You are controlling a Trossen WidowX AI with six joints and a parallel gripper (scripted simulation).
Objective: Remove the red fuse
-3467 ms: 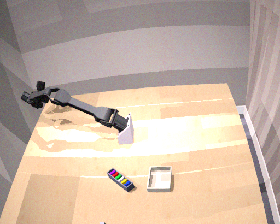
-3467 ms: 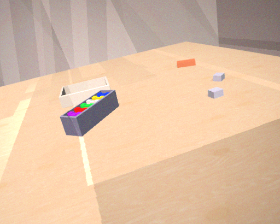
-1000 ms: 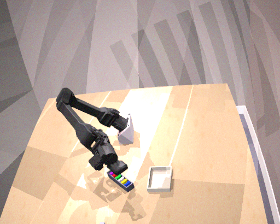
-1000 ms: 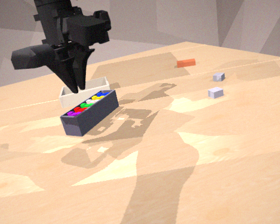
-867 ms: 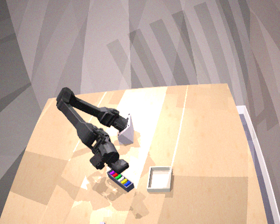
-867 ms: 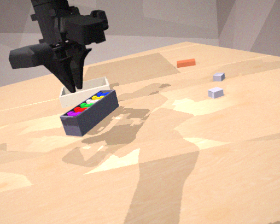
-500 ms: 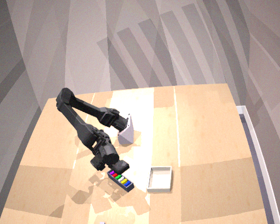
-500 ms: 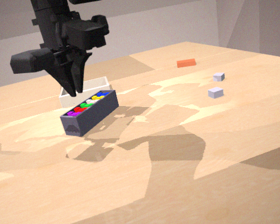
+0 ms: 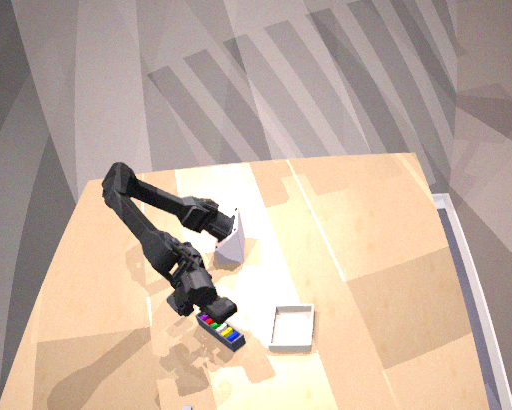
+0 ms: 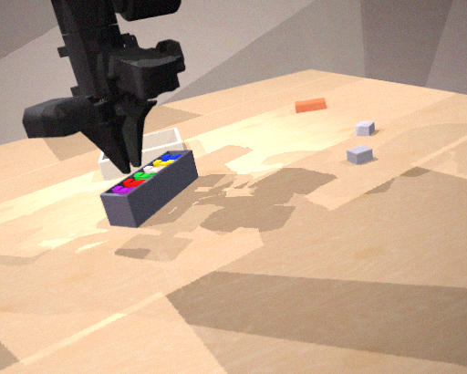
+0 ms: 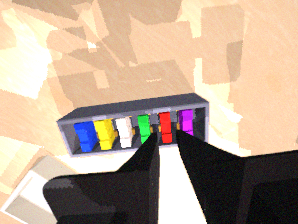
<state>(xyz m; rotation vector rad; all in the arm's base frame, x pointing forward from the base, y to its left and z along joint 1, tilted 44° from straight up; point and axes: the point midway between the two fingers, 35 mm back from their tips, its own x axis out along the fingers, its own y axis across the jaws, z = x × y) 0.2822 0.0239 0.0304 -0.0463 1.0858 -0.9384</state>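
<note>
From above, my own wrist covers the near end of the block (image 9: 222,331), so the purple and red fuses barely show there. The side view cuts my arm off at the top edge, and my fingers (image 10: 127,150) hide part of the tray (image 10: 160,139) behind the block. In my wrist view the tray is only a pale corner at the lower left, mostly masked by my body.

The red fuse (image 11: 165,128) sits upright in its slot in the block, second from the right end, between the green fuse (image 11: 144,127) and the purple fuse (image 11: 187,121). It is a small bright red piece, narrower at the bottom, with an orange tab at each side of its waist. White, yellow and blue fuses fill the slots further left.

My gripper (image 11: 166,136) hangs just above the block, over the red fuse, its tips framing it from the near side. The jaws stand narrowly apart with nothing between them. Whether the tips touch the block's rim I cannot tell.
</note>
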